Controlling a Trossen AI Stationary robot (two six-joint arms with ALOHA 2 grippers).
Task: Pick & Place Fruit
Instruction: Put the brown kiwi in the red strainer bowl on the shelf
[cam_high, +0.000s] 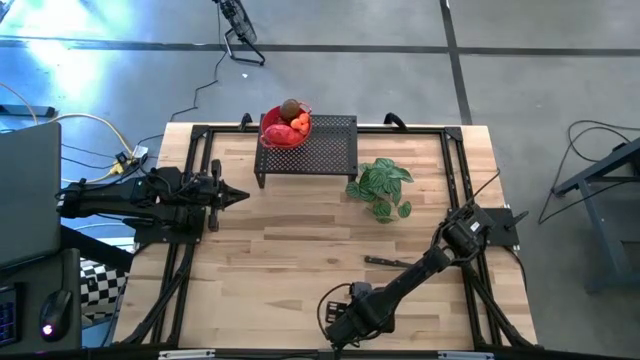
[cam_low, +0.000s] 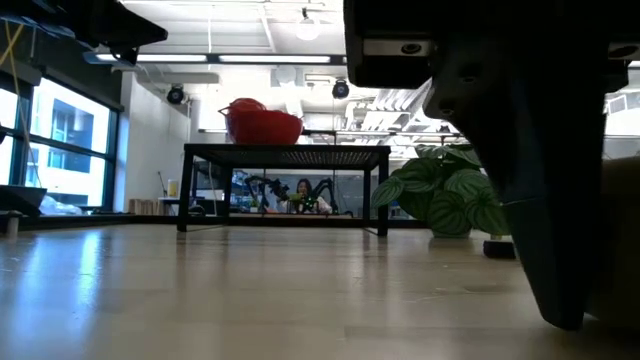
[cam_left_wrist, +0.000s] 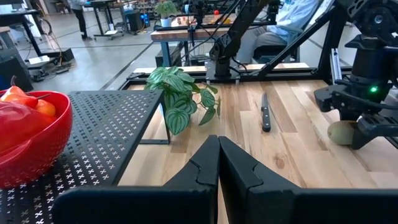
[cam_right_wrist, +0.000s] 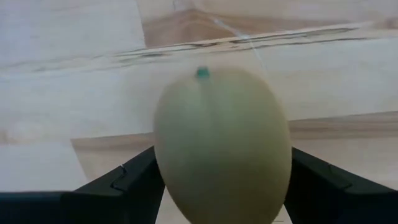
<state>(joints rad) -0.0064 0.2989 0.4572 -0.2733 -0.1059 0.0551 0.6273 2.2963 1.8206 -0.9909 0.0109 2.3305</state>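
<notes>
Fruit, overview: you are looking at most pieces sitting in a red bowl (cam_high: 285, 131), with one olive-green oval fruit (cam_right_wrist: 222, 142) lying on the wooden table (cam_high: 290, 250) near its front edge.
Table: it is carrying a black perforated stand (cam_high: 325, 148) at the back, both arms and the loose items.
Left gripper (cam_high: 238, 194): it is waiting over the table's left side, well apart from the fruit, its fingers (cam_left_wrist: 199, 174) pressing together on nothing.
Right gripper (cam_high: 340, 327): it is reaching down at the front edge; in the right wrist view its fingers (cam_right_wrist: 130, 177) are standing wide on either side of the olive-green oval fruit, and you cannot tell whether they are touching it.
Green leafy plant (cam_high: 382, 188): it is lying just beside the stand's right end.
Red bowl: it is resting on the stand's left end, holding a brown oval fruit (cam_high: 290, 108), a red fruit (cam_high: 280, 133) and orange pieces (cam_high: 300, 122).
Black-handled knife (cam_high: 388, 262): it is lying flat between the plant and the right gripper.
</notes>
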